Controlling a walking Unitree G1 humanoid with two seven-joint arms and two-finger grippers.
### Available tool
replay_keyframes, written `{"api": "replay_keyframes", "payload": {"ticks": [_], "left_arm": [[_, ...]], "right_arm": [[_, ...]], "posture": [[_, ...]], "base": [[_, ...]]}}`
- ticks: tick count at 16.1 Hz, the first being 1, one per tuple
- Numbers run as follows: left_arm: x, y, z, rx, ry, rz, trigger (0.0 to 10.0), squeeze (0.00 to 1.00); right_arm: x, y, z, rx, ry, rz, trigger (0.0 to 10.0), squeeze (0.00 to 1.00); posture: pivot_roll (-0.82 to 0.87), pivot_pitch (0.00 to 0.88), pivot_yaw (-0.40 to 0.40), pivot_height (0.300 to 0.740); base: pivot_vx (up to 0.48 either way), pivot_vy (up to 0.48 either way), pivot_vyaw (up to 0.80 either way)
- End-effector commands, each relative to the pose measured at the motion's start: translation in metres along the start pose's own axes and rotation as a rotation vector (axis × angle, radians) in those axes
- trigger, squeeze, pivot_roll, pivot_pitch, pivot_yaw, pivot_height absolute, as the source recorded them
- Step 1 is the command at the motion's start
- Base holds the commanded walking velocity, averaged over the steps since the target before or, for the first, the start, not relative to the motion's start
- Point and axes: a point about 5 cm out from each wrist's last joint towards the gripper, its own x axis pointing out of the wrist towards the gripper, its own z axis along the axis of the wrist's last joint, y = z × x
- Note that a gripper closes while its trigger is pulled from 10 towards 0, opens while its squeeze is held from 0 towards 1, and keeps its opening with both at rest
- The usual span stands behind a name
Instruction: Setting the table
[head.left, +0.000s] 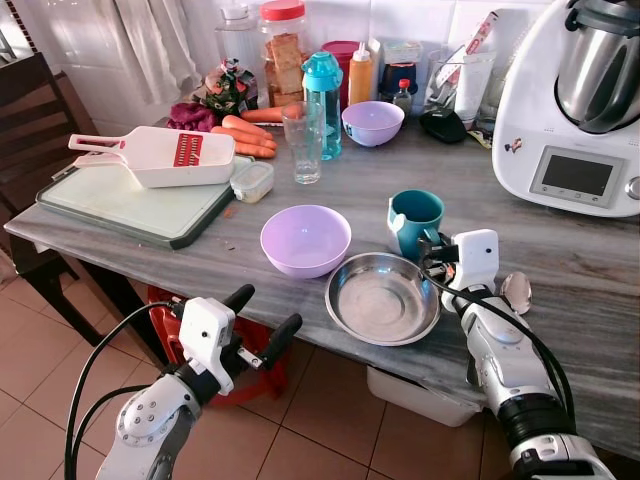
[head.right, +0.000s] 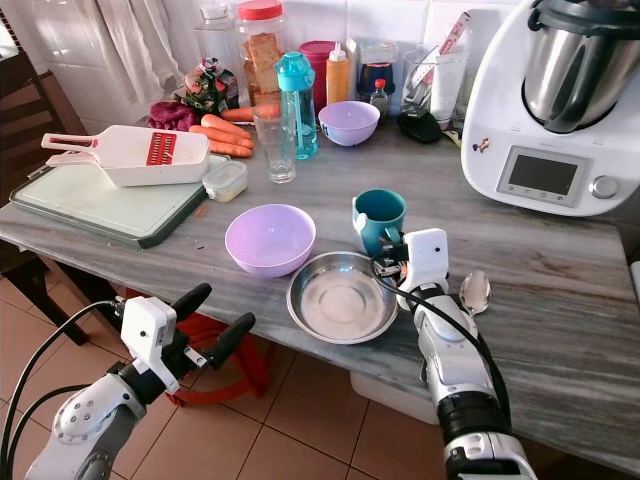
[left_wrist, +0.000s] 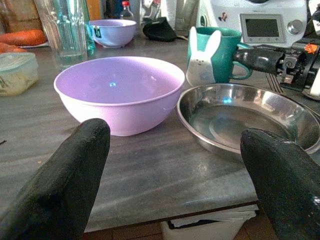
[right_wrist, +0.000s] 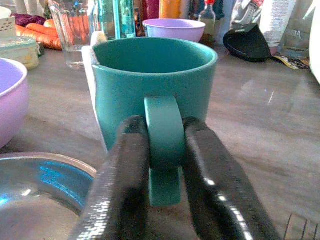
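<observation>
Right gripper (right_wrist: 165, 165) clamped on the handle of the teal mug (head.left: 413, 221), which stands on the grey table (head.left: 590, 290) just beyond the steel plate (head.left: 383, 298). Lilac bowl (head.left: 305, 239) lies left of the plate. Left gripper (head.left: 262, 318), fingers spread wide, hovers off the table's near edge.

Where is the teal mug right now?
The teal mug stands on the grey counter right of centre, just behind the steel plate and right of the near purple bowl, its handle pinched by the right gripper.
</observation>
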Motion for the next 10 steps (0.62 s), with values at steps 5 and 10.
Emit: {"api": "replay_keyframes", "payload": {"ticks": [5, 10], "left_arm": [[0.0011, -0.0021, -0.0006, -0.025, 0.004, -0.048, 10.0, 0.0], [0.0017, -0.0045, -0.001, -0.06, -0.001, -0.093, 10.0, 0.0]], "right_arm": [[0.0025, 0.0006, 0.0053, -0.021, -0.03, 0.013, 10.0, 1.0], [0.0002, -0.001, 0.0087, -0.019, -0.057, -0.002, 10.0, 1.0]], "posture": [[0.13, 0.013, 0.065, 0.74], [0.12, 0.004, 0.078, 0.74]], "base": [[0.0, 0.0, 0.0], [0.0, 0.0, 0.0]]}}
